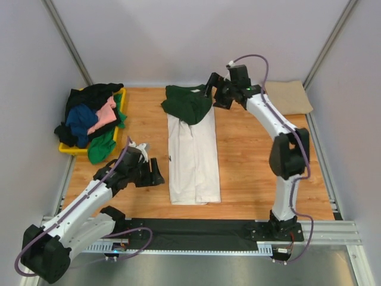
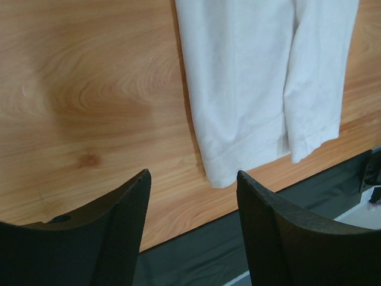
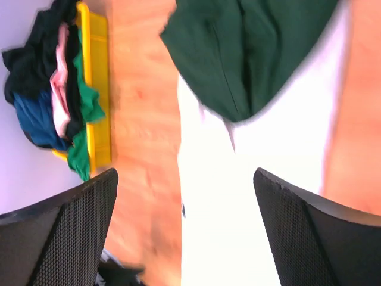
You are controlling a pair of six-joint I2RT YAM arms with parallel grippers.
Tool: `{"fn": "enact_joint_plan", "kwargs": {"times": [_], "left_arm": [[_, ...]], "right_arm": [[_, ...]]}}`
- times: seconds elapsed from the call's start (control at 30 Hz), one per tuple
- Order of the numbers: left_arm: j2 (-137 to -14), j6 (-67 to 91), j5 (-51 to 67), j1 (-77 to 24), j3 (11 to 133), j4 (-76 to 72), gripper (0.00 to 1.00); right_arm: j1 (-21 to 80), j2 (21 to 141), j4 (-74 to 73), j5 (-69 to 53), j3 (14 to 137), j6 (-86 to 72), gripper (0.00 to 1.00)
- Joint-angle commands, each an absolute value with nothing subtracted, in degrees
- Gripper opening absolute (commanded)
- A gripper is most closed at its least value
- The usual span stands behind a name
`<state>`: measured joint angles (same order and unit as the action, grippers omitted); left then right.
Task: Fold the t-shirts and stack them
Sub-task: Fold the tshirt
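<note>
Count: two arms, two grippers, one yellow tray (image 1: 70,149), one tee laid out on the table (image 1: 250,173), one folded tee set apart, and one heap in the tray.

Cream t-shirt (image 1: 193,158): at the middle of the table, folded lengthwise into a narrow strip. The long axis runs from the near edge toward the far wall. The hem end points at the arm bases and stops just short of the table's near edge. The dark green sleeves (image 1: 187,102) are bunched over the far end, spilling a little left of the strip. A speck of dark print shows at the strip's left edge.

Tan t-shirt (image 1: 288,97): one, folded flat, in the far right corner, well apart from the cream one.

Tray: at the far left against the wall. The heap shows four colours: black (image 1: 89,95) on top, blue (image 1: 80,119), pink (image 1: 106,116) and green (image 1: 102,146), the green hanging over the tray's near rim. How many tees make up the heap cannot be told.

Left gripper (image 1: 157,173): low over bare wood just left of the strip's near half. Its fingers are spread and hold nothing; the left wrist view shows only table and the hem corner past them.

Right gripper (image 1: 211,92): at the far end, just right of the green sleeves. Its fingers stand wide apart with no cloth between them. The right wrist view is blurred, with sleeves and cream cloth below.
</note>
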<state>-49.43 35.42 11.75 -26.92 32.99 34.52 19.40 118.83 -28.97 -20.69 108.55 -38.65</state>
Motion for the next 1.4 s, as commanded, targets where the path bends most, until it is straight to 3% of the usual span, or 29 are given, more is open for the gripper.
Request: {"fn": "enact_joint_plan", "kwargs": {"times": [0.0, 0.17, 0.4, 0.63, 0.87, 1.0, 1.07, 1.27, 1.37], "left_arm": [[-48.6, 40.2, 14.9, -28.6, 27.9, 28.4, 0.67], [-48.3, 44.4, 14.8, -32.7, 23.0, 22.5, 0.67], [-51.1, 48.3, 14.4, -36.0, 17.8, 15.2, 0.70], [-54.2, 50.2, 12.3, -38.4, 16.0, 11.7, 0.70], [-55.5, 50.5, 11.7, -38.6, 15.3, 10.8, 0.65], [-56.2, 51.0, 11.8, -38.6, 14.9, 10.4, 0.47], [-56.5, 51.1, 11.9, -38.6, 14.9, 9.4, 0.39], [-57.1, 51.0, 12.4, -38.7, 15.2, 8.3, 0.00], [-54.4, 51.7, 11.9, -38.8, 16.1, 11.5, 0.00]], "right_arm": [[20.3, 103.4, -39.9, -11.9, 95.6, -33.9, 0.96], [24.3, 83.4, -41.0, -4.7, 62.6, -37.3, 0.92], [33.7, 65.2, -35.4, -4.7, 37.0, -50.2, 0.81], [44.7, 67.7, -27.5, -4.4, 29.2, -57.7, 0.74], [46.8, 74.2, -23.5, -3.4, 27.9, -58.4, 0.63], [46.8, 75.2, -23.1, -2.8, 28.2, -58.2, 0.46], [46.8, 75.2, -23.2, -2.6, 28.0, -58.0, 0.32], [46.8, 74.5, -24.5, -2.2, 27.8, -57.5, 0.03], [47.1, 73.2, -25.6, -2.4, 27.6, -57.6, 0.00]]}}
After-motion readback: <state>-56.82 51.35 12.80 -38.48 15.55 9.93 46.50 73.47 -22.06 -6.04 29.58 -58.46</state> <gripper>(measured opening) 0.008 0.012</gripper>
